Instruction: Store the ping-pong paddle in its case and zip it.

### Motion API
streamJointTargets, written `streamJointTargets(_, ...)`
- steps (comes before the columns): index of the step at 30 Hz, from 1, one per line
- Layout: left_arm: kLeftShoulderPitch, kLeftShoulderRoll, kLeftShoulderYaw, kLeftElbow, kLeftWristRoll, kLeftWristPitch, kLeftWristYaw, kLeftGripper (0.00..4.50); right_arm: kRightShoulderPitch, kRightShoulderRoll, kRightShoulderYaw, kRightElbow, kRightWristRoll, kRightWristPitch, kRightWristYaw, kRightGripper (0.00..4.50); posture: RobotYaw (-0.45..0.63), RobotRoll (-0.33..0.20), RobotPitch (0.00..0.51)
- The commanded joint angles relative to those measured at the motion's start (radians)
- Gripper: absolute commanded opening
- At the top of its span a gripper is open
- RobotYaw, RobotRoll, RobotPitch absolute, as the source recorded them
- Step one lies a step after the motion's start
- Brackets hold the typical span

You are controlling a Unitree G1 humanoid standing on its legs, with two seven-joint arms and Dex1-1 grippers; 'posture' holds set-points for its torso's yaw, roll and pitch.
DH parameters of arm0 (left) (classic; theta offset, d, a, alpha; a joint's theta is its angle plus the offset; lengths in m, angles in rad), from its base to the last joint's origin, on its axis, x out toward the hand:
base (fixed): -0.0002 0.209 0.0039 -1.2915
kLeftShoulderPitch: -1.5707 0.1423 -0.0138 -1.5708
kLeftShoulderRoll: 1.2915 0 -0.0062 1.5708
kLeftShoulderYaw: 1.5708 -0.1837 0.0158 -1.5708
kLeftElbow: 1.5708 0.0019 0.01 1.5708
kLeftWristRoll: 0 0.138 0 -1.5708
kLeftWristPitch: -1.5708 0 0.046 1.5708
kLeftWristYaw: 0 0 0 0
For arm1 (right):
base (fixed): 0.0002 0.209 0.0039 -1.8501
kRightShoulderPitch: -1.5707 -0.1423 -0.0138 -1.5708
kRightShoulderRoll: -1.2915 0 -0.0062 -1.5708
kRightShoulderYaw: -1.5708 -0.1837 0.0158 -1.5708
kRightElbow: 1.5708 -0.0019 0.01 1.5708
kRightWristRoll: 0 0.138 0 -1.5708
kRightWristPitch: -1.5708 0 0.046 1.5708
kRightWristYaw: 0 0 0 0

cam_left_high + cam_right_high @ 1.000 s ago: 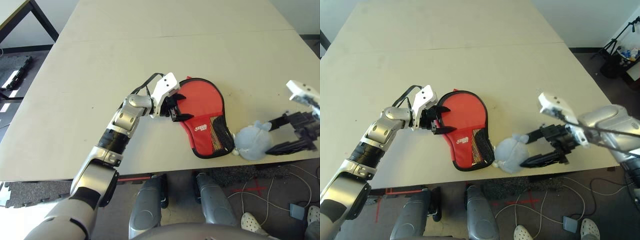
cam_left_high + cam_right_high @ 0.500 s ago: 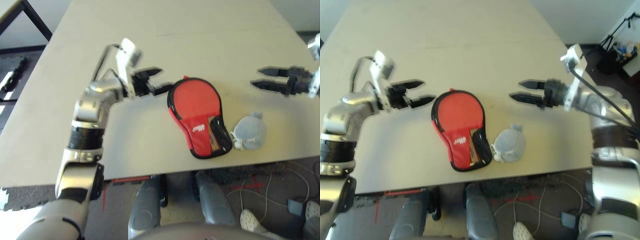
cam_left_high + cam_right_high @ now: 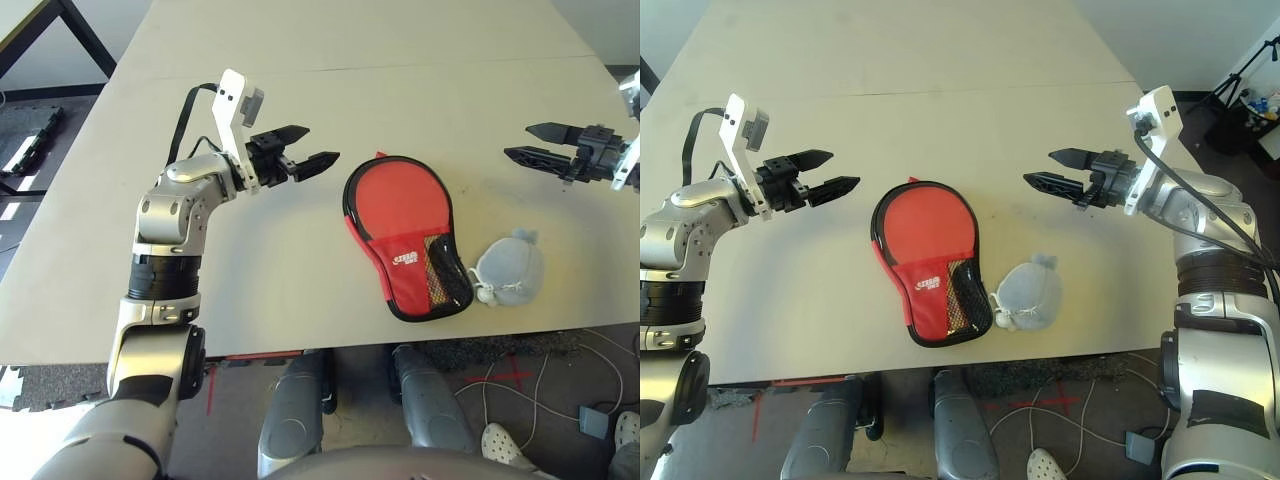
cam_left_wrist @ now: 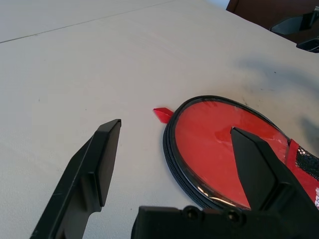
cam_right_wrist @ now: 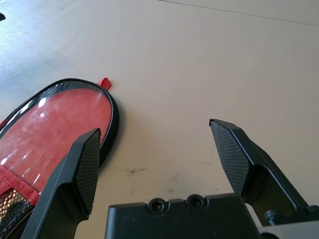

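Note:
The red case lies flat near the table's front edge, round end away from me, black zipper edging all around and a mesh pocket at its narrow end. The ping-pong paddle is hidden. My left gripper hovers open to the left of the case's round end, apart from it, with nothing between its fingers. My right gripper hovers open to the right of the case, also empty. In the left wrist view the case sits just beyond the gripper. In the right wrist view the case lies beside the gripper.
A small grey drawstring pouch rests against the case's narrow end on the right, close to the table's front edge. A red pull tab sticks out at the case's round end. The wide tabletop behind runs bare to a seam.
Both arms have lifted; the left has drawn outward, the right has moved toward the table's far side. The left gripper has left the case's edge. The right gripper has come away from the grey pouch. The camera view has hardly shifted.

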Motion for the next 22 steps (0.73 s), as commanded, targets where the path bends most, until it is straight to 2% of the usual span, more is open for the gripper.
streamJointTargets(1, 0.109, 0.018, 0.321, 0.123, 0.040, -0.186, 0.367, 4.50, -0.004, 0.209, -0.138, 0.195, -0.078, -0.335, -0.465, 4.48, 0.02, 0.000, 0.000)
streamJointTargets(8, 0.087, 0.005, 0.213, 0.133, 0.054, -0.199, 0.285, 4.50, 0.012, 0.240, -0.089, 0.099, -0.085, -0.306, -0.368, 4.48, 0.01, 0.000, 0.000)
streamJointTargets(22, 0.108, 0.008, 0.210, 0.135, 0.038, -0.218, 0.333, 4.50, 0.054, 0.268, -0.103, 0.038, -0.118, -0.272, -0.435, 4.48, 0.01, 0.000, 0.000)
